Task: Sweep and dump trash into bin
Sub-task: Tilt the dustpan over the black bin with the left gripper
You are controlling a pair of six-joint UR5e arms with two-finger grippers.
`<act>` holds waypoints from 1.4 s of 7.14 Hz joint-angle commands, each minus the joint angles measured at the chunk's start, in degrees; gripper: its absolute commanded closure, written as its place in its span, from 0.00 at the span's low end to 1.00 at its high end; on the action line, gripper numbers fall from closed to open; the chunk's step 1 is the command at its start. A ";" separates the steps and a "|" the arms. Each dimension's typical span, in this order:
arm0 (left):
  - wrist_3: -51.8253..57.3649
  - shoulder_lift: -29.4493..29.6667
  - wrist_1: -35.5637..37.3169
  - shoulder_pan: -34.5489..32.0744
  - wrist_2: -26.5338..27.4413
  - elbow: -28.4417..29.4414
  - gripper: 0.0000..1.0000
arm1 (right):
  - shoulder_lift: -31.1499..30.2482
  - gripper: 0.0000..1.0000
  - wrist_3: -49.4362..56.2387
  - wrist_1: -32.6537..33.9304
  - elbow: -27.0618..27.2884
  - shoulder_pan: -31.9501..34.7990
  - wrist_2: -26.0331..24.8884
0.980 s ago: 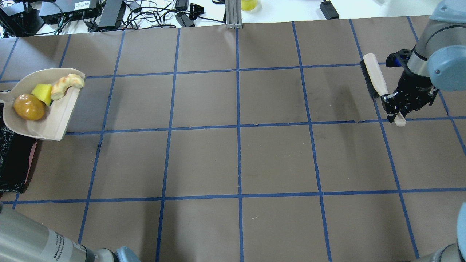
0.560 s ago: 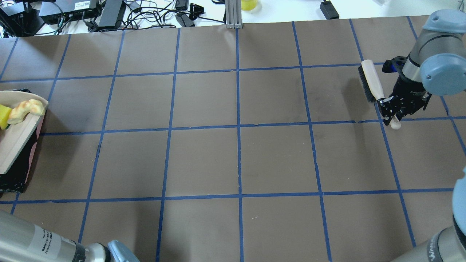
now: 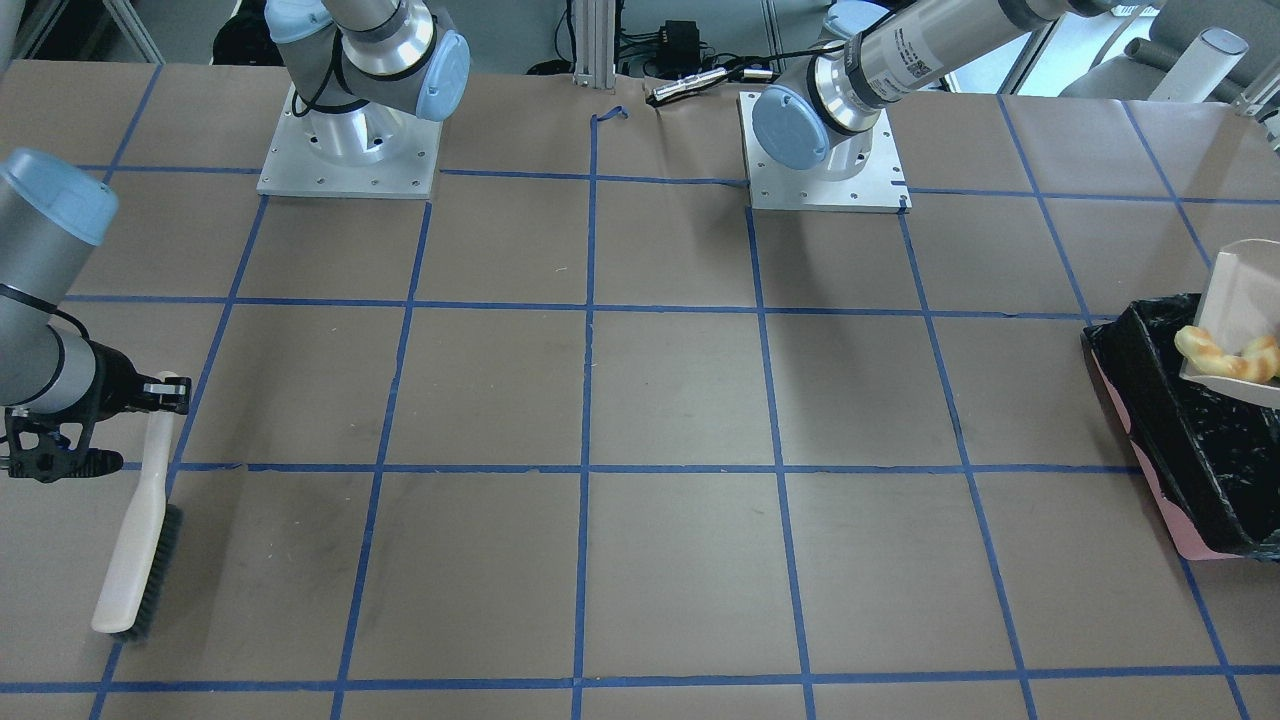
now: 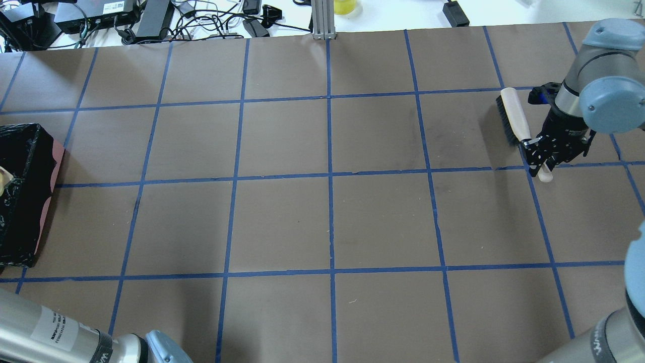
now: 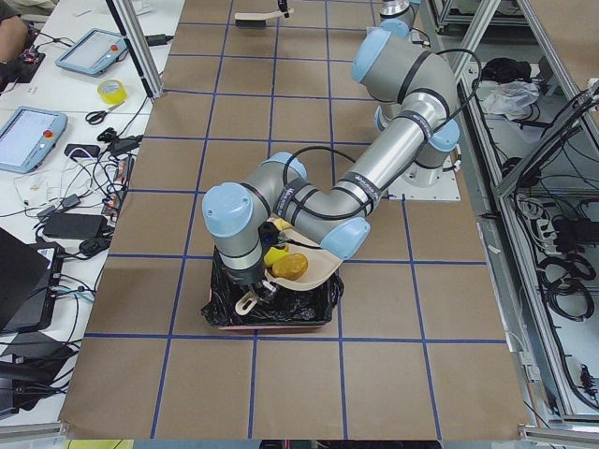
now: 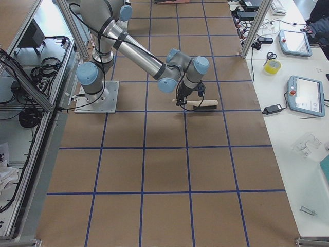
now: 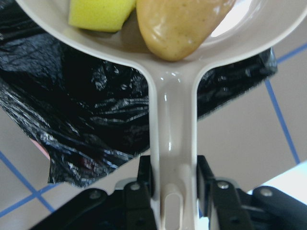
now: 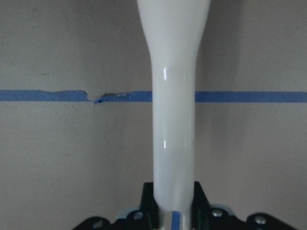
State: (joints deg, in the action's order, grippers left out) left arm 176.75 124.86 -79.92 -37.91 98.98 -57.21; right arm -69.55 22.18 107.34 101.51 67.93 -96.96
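**Loaded dustpan held over the bin**

Your left tool point(image 7: 173, 184) is clenched on the handle of the beige dustpan point(image 7: 172, 120), one finger pressed to each side of the stem. The pan hangs over the bin point(image 3: 1150, 385), which stands at the robot's left end of the tabletop point(image 4: 327, 217).

All three pieces of trash are in the pan. The potato-like lump point(image 7: 180, 24) is glossy golden-brown, finely speckled, and lies at the back of the bowl just above the handle's root. The yellow wedge point(image 7: 100, 12) sits right beside it, matte and flat-faced, and the two look to be touching. The shrimp-like piece point(image 3: 1225, 355) is curved, orange fading to cream, with ridged segments. It rests at the pan's open front lip, directly over the bin's dark inside.

You can see the bin as a rectangular box with pink sides, lined in crinkly black plastic that catches the light in small bright creases. From the overhead camera only a pale sliver of the pan's load shows at the frame's left edge, above the liner.

At the robot's right end of the tabletop, your right tool point(image 8: 173, 199) grasps the cream handle of the brush point(image 3: 140, 540). The dark bristles run along one long edge. You cannot tell from these views whether they touch the surface.
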 commanded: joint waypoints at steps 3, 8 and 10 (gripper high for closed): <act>6.50 1.88 3.90 -0.41 -0.10 3.32 1.00 | 0.29 0.75 0.49 0.15 0.00 -0.07 0.01; 9.83 -0.31 11.17 -3.93 -0.28 -0.08 1.00 | -0.14 0.43 -0.38 0.33 -0.09 -0.07 0.10; 13.16 -0.32 18.54 -4.02 -0.55 -2.02 1.00 | -4.86 0.28 -1.00 -4.82 -4.10 0.28 0.97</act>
State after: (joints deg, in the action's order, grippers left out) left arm 187.68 124.60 -65.62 -41.79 98.55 -58.02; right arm -71.43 21.56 106.07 99.88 67.97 -96.64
